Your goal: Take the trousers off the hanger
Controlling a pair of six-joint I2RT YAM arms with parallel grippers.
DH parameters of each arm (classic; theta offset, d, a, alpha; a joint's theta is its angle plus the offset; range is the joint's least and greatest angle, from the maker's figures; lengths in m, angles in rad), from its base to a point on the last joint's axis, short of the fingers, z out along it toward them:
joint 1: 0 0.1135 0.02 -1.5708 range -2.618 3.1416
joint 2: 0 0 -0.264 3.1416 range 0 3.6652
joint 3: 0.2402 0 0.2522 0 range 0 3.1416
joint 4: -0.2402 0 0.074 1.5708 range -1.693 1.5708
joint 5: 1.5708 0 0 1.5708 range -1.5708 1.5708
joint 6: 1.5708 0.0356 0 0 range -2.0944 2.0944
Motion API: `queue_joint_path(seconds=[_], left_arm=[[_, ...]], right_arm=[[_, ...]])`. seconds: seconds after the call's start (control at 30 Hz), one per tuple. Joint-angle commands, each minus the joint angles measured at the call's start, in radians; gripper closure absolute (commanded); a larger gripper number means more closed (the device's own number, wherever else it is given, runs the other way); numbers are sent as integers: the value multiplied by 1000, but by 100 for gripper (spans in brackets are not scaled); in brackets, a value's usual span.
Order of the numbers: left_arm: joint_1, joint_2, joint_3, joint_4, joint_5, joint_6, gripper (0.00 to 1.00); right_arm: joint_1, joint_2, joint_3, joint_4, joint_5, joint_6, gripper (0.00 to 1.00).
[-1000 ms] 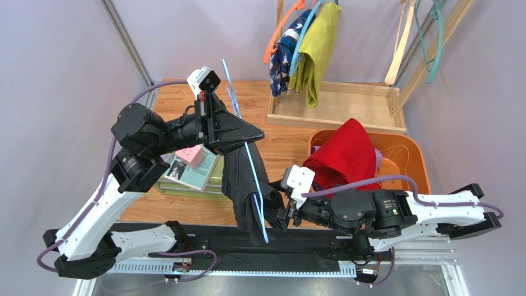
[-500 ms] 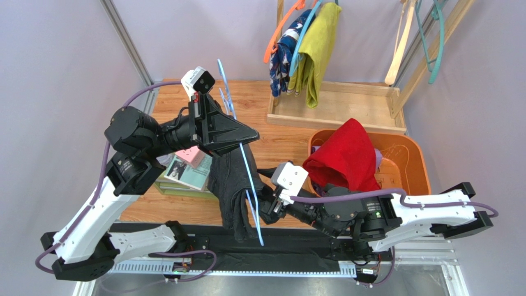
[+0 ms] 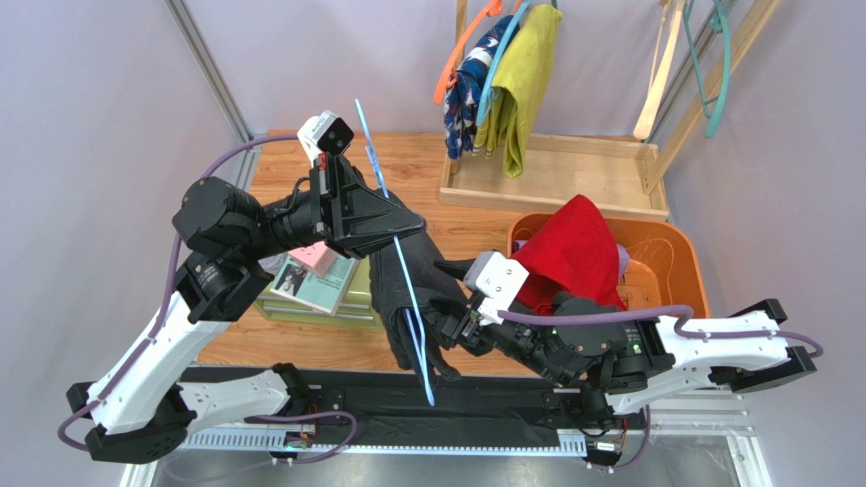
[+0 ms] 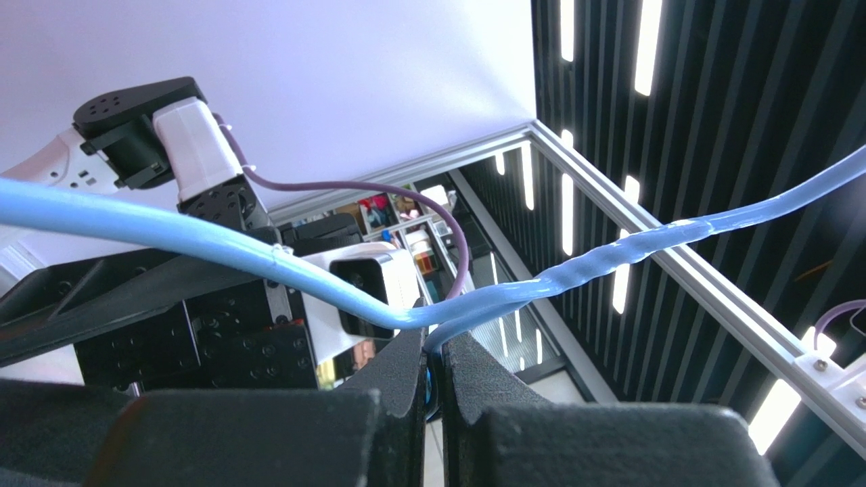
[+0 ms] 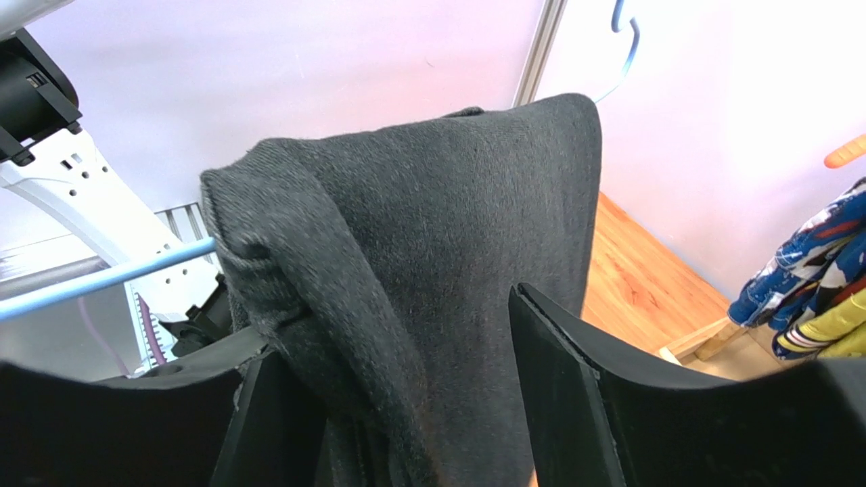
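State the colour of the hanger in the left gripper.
Light blue. The hanger, pinched in the left gripper, shows best in the left wrist view.

top: overhead, far | left wrist: tilted upward, close | right wrist: close; shares black trousers with top

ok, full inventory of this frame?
black trousers: 1, black, draped over blue hanger
blue hanger: 1, light blue, in left hand
red trousers: 1, red, in basket
basket: 1, orange, table's right
navy trousers: 1, navy-white, hanging on rack
yellow-green trousers: 1, yellow-green, hanging on rack
teal hanger: 1, teal, empty, rack's right
cream hanger: 1, cream, empty, beside it
books: stack, mixed, table's left
left hand: 1, black, shut on blue hanger
right hand: 1, black, fingers flanking black trousers, grip unclear
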Motion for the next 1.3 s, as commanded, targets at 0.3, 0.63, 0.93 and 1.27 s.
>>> queue_joint_path(seconds=[0.3,0.63,0.93,1.27], left_arm=[[-1,-18,-21,107,-3,-5,100],[-1,-138,-143,-9,-144,70,100],[-1,-257,-346,6,-195,43,100],[-1,-302,-398,-9,-207,55,100]], right_arm=[[2,21,36,258,67,-49,100],[2,60,47,570,228,-14,100],[-6,109,194,676,221,-105,100],[-106,143,429,607,173,-305,100]])
